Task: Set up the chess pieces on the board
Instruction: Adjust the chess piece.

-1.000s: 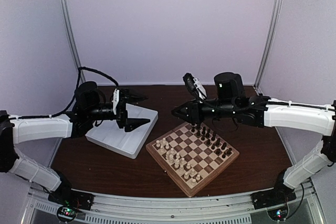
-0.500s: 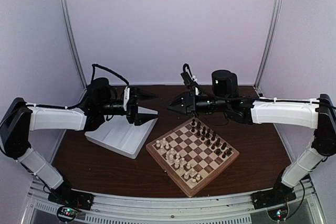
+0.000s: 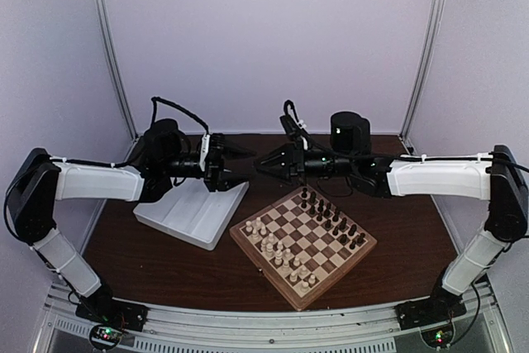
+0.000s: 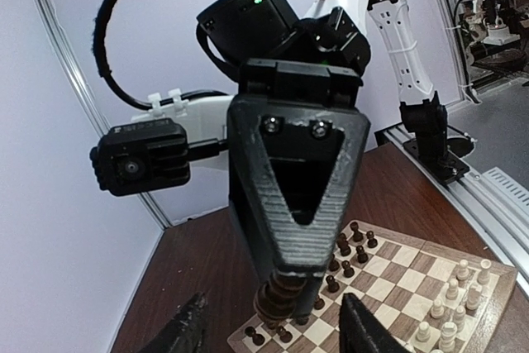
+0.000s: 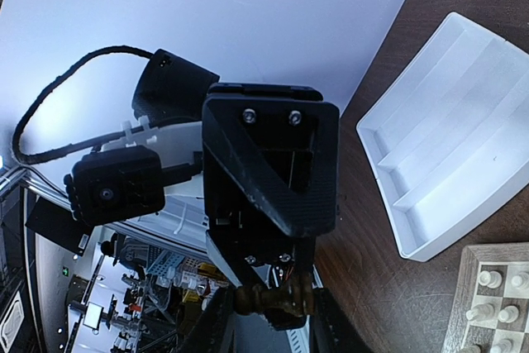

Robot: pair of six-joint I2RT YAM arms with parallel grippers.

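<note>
**Top view:** both arms are raised over the far side of the table (image 3: 149, 270). The left gripper (image 3: 234, 168) and right gripper (image 3: 263, 164) sit tip to tip, near each other and well above the board (image 3: 264, 274). I can't resolve what sits between them from here. On the board, the dark pieces (image 3: 331, 217) are bunched along the far-right side and the cream pieces (image 3: 277, 250) along the near-left. The white tray (image 3: 178, 221) sits just left of the board. This reads as a mid-air handover, not a placement.

**Left wrist:** the left fingers stand apart, unclenched. One dark piece (image 4: 283, 299) sits at the tip of the right gripper, between the left fingers with a gap on each side. There's no contact yet.

**Right wrist:** the right gripper is clenched on that piece, which lies crosswise between its tips. I can't tell the exact contact faces. The left gripper fills the view head-on.

**How I'd do the step:**
- Centre the piece between the left fingers before squeezing. An off-centre squeeze will likely push it sideways out of the right grip.
- Take it on whatever length shows past the right tips, so the fingers don't clash.
- Release the right only once the left is firmly on. The piece is small and turned, so it probably slips easily.
- Back the right straight out along its own axis.
- A drop from here would likely land near the cream pieces, so do the swap slowly or shift it off the board edge.
- Aim for a grip that leaves the base free and pointing down for the set-down.
</note>
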